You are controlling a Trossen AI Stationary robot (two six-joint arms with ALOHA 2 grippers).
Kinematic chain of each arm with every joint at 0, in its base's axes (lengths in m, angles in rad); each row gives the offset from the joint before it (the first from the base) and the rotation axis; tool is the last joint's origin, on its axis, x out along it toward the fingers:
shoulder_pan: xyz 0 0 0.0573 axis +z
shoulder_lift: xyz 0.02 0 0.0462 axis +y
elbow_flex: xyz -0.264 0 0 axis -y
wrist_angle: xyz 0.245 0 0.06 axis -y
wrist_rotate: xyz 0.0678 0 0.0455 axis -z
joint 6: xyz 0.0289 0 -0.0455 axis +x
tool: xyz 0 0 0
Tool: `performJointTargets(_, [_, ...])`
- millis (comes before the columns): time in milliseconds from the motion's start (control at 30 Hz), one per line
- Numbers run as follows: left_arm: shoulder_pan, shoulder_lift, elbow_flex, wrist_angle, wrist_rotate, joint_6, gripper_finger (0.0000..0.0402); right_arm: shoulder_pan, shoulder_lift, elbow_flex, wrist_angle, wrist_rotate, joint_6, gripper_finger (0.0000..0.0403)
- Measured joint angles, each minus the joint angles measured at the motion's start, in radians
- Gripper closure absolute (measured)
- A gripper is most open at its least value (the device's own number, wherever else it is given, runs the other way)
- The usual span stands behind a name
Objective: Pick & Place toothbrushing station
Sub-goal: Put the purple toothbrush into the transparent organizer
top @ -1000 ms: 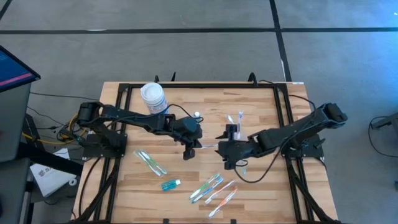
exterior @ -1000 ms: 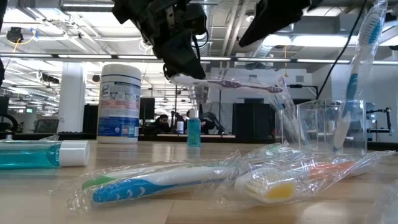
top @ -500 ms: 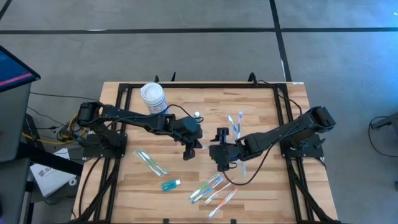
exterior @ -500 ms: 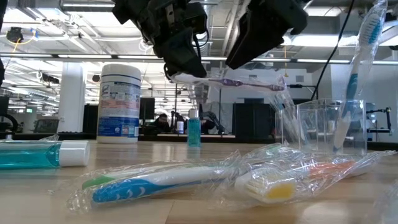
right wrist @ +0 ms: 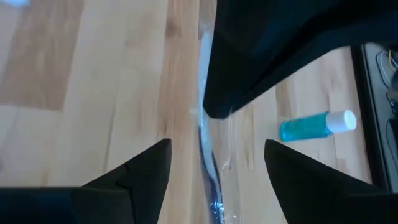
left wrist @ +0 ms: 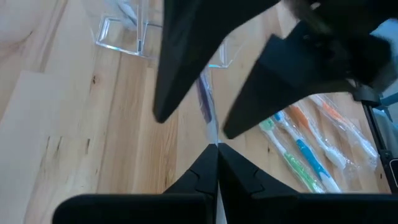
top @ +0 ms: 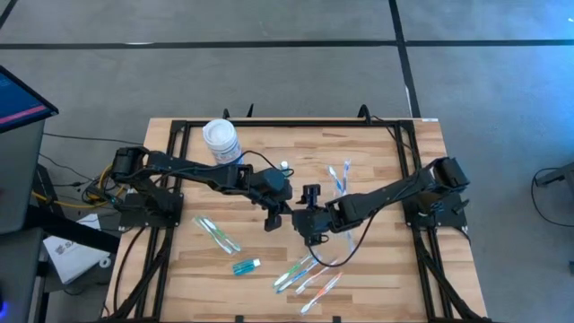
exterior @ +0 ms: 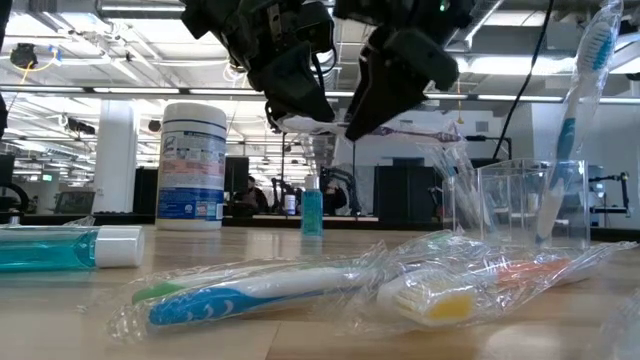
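Observation:
My left gripper (top: 275, 215) is shut on a purple toothbrush in a clear wrapper (exterior: 405, 131), held in the air over the middle of the table. My right gripper (top: 306, 224) is open. Its fingers (right wrist: 134, 177) stand on either side of this toothbrush (right wrist: 209, 158) without plainly touching it; they also show in the left wrist view (left wrist: 186, 68). The clear cup (exterior: 515, 200) stands at the far right with a blue toothbrush (exterior: 578, 95) leaning in it. Several wrapped toothbrushes (top: 309, 272) and a teal tube (top: 247, 266) lie near the front edge. My left gripper pinches one end of the toothbrush's clear wrapper (left wrist: 216, 142) between its two fingertips. The fingers slant down from the table's left, roughly in line with the brush. The toothbrush sticks out about level toward the right, lifted clear of the table.
The white canister with a blue label (top: 221, 140) stands at the far left. Two wrapped toothbrushes (top: 216, 235) lie at the front left. A black frame (top: 287, 124) runs around the table. Bare wood (top: 377, 260) lies at the front right.
My right gripper has gone toward the table's left, away from the cup and up to the toothbrush that my left gripper holds; its open fingers now stand on either side of it. The toothbrush has stayed level in the air.

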Motion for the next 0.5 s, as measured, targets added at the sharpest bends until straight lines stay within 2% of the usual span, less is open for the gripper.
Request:
performJointTargets(167, [0.0, 0.0, 0.0, -0.001, 0.0, 0.0, 0.0401, -0.011, 0.0, 0.014, 0.007, -0.022, -0.001, 0.0204])
performJointTargets(267, [0.0, 0.0, 0.0, 0.0, 0.0, 0.001, 0.0401, -0.012, -0.005, 0.012, 0.002, -0.032, 0.003, 0.0262])
performJointTargets(433, [0.0, 0.0, 0.0, 0.002, 0.0, 0.003, 0.0401, -0.012, -0.002, 0.013, -0.001, -0.077, -0.031, 0.038])
performJointTargets(500, [0.0, 0.0, 0.0, 0.006, 0.0, 0.004, 0.0401, -0.012, -0.002, 0.013, -0.007, -0.078, -0.034, 0.0389])
